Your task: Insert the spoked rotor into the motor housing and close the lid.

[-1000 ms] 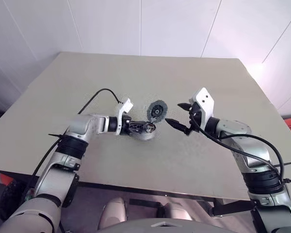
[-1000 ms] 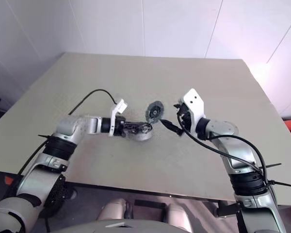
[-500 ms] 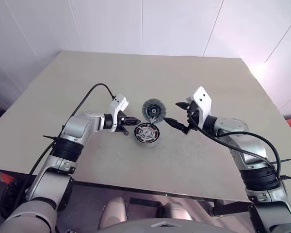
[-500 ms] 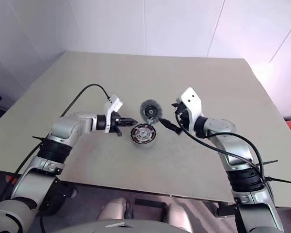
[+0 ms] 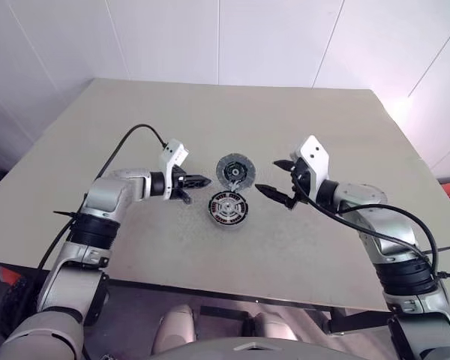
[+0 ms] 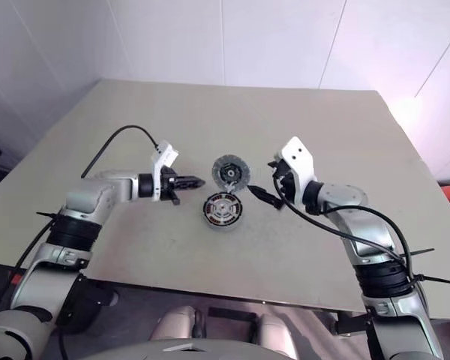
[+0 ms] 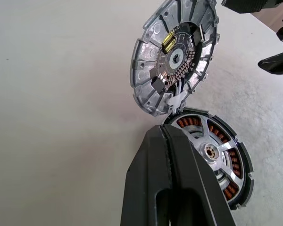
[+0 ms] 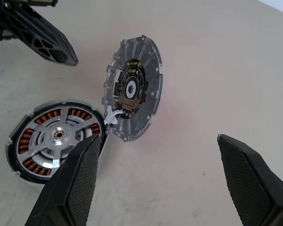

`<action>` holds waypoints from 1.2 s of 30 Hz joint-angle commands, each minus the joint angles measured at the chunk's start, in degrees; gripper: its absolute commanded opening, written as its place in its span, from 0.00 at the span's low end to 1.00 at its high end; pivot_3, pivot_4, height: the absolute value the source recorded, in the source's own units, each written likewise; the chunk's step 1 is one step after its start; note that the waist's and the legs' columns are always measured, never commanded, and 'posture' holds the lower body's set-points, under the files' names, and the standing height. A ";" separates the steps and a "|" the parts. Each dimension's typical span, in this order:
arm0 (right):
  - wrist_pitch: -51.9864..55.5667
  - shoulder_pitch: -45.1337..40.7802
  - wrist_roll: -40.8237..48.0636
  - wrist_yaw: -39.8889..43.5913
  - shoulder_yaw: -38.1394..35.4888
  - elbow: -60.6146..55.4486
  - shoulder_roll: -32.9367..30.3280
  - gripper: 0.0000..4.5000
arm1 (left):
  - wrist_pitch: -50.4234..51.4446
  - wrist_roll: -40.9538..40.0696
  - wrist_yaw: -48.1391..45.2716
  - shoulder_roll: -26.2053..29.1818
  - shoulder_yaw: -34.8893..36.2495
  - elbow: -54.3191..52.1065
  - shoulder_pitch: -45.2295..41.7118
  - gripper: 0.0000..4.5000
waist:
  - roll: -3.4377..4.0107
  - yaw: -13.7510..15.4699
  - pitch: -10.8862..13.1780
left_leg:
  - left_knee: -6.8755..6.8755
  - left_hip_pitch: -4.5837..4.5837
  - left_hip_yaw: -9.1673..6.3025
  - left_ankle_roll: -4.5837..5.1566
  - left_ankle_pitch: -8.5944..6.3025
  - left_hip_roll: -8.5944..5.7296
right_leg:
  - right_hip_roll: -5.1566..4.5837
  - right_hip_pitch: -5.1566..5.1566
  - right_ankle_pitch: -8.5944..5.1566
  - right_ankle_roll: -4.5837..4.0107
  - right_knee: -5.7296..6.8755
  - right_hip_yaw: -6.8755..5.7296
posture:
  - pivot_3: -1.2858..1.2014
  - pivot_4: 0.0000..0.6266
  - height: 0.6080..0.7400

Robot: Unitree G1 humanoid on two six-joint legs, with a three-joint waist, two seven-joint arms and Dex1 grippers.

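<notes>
We count one motor housing on the tabletop, with one spoked rotor already seated inside it, and one lid standing open at its far edge — joined there by a short white cable. Our left gripper is pinched together and empty, just beside the lid; our right gripper is spread wide, holding nothing.

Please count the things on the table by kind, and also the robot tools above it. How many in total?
Motor housing with the spoked rotor seated inside: 1
Lid, open and standing up: 1
Robot tools, left tool shut, right tool open: 2
Total: 4
</notes>
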 commanded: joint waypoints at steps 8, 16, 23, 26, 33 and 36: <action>3.35 2.79 0.42 5.31 1.01 -5.26 -7.40 1.00 | 1.34 -2.50 0.64 3.29 4.92 -4.89 3.90 0.01 | 0.00 0.26 0.00 | 0.12 0.03 -0.02 0.01 -0.02 0.00 | -0.01 0.10 0.00 0.01 0.01 -0.01 | 0.52 0.00 1.00; -0.29 1.06 -1.45 6.32 3.21 -4.53 -6.99 0.56 | 1.77 -3.08 2.57 1.62 4.92 -6.70 5.06 0.00 | 0.00 0.13 0.00 | 0.13 0.30 -0.02 -0.02 -0.01 0.01 | -0.01 0.30 0.00 0.00 0.09 -0.01 | 0.52 0.00 1.00; -18.99 -7.87 -5.99 20.70 7.46 -0.27 -11.88 0.56 | 1.49 -3.29 3.26 1.16 4.86 -5.45 4.20 0.00 | 0.00 -0.06 0.00 | 0.16 0.25 -0.01 0.00 -0.01 0.00 | -0.01 0.26 0.00 0.00 0.12 0.00 | 0.52 0.00 1.00; -20.96 -14.27 -5.89 27.44 10.53 3.06 -11.97 0.56 | 1.09 -3.07 3.20 1.07 4.65 -4.30 3.37 0.00 | -0.01 -0.13 0.00 | 0.24 0.27 -0.03 0.02 -0.02 0.02 | -0.01 0.26 -0.01 -0.01 0.24 0.00 | 0.52 0.00 1.00; -28.52 -25.01 -11.53 40.26 22.25 14.60 -5.97 0.56 | 0.54 -2.97 4.27 -0.07 4.76 -3.87 2.78 0.00 | -0.01 -0.16 0.00 | 0.44 0.23 -0.04 0.30 0.05 0.04 | -0.01 0.17 -0.08 -0.14 0.57 -0.01 | 0.52 0.00 1.00; -32.70 -26.96 -14.24 42.48 25.54 20.58 -2.94 0.56 | 0.96 -3.46 5.05 -0.36 5.13 -5.42 3.84 0.00 | -0.01 -0.16 0.00 | 0.51 0.10 -0.06 0.32 0.07 0.05 | -0.01 0.05 -0.08 -0.14 0.64 -0.02 | 0.52 0.00 1.00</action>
